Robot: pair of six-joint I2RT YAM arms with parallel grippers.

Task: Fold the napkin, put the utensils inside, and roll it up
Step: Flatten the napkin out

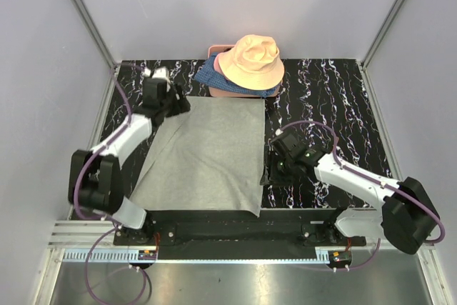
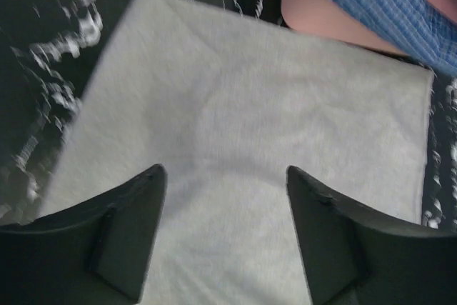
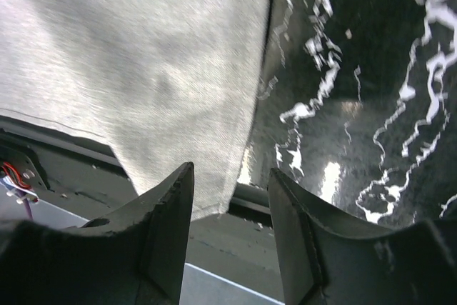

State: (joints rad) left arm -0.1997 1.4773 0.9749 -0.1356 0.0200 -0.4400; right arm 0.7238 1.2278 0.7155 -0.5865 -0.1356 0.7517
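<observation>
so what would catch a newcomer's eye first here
The plain light-grey cloth napkin lies spread flat across the middle of the black white-veined marble tabletop. A peach bucket hat sits on blue patterned fabric at the far edge. The left arm's fingers hang open over the napkin's far left corner, and the right arm's fingers are open at its right edge, near the front corner.

There are no words, numbers, labels or signs to read in any of the views.
</observation>
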